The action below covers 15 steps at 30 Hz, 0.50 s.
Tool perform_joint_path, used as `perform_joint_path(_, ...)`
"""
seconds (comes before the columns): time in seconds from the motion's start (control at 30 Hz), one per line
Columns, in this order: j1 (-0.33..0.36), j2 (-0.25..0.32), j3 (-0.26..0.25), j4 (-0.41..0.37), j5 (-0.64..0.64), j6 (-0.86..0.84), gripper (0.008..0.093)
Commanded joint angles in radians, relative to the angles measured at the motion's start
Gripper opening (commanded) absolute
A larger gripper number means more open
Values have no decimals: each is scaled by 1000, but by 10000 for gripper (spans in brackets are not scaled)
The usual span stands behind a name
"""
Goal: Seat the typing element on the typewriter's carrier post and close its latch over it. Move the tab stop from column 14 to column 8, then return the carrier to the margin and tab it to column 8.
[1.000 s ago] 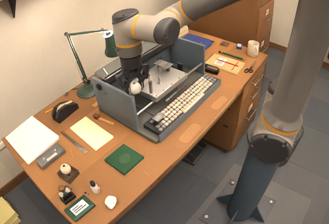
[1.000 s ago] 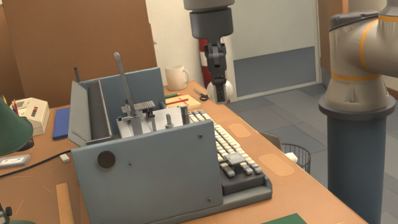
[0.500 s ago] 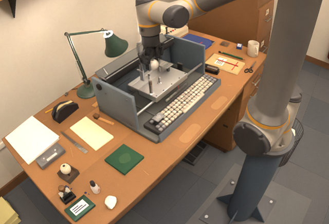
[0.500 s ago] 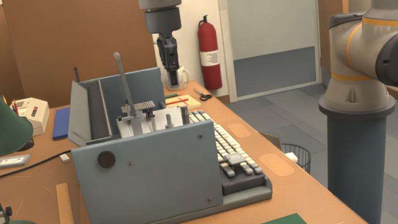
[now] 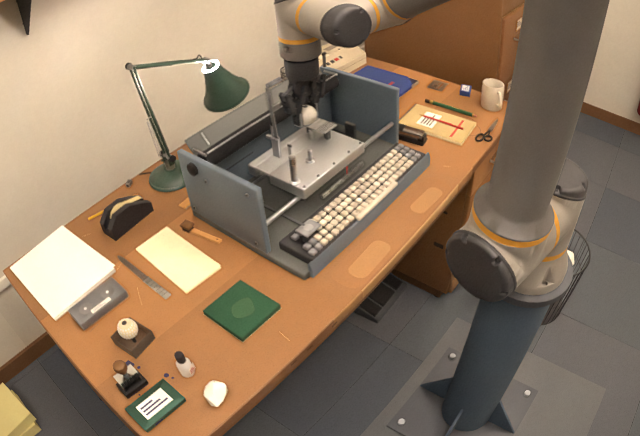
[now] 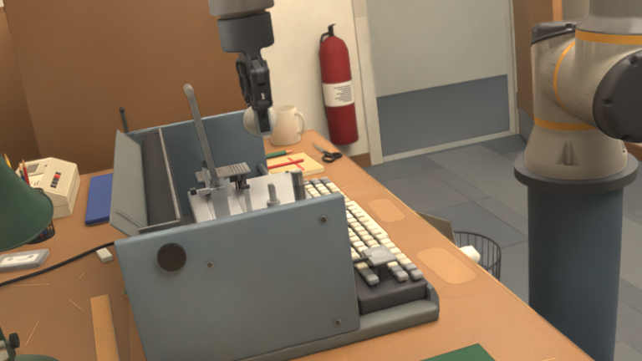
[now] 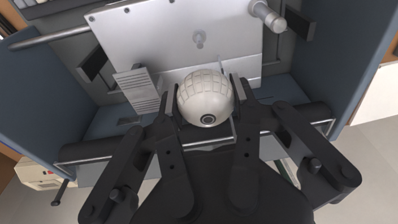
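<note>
The white, ball-shaped typing element (image 7: 205, 97) sits in my gripper (image 7: 205, 98), which grips it from two sides above the rear of the typewriter's silver carrier (image 5: 307, 155). In the side camera the ball (image 5: 308, 114) hangs just over the carrier's ribbed latch plate (image 5: 321, 126), which stands raised. The thin carrier post (image 7: 199, 38) rises from the middle of the carrier plate, in front of the ball and bare. A thicker knobbed pin (image 7: 268, 16) stands near the plate's corner. The keyboard (image 5: 356, 196) lies along the typewriter's front.
The typewriter's blue side walls (image 5: 227, 204) (image 5: 362, 98) rise on either side of the carrier, and a tall thin lever (image 6: 201, 135) stands up at its rear. A green desk lamp (image 5: 222, 85) leans over the left. A mug (image 5: 492, 94) and scissors lie far right.
</note>
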Motion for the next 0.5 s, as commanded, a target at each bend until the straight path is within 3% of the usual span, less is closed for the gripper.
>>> perform_joint_path(0.0,1,-1,-1,0,0,0,80)
perform_joint_path(0.47,-1,32,27,-61,0,-2,80)
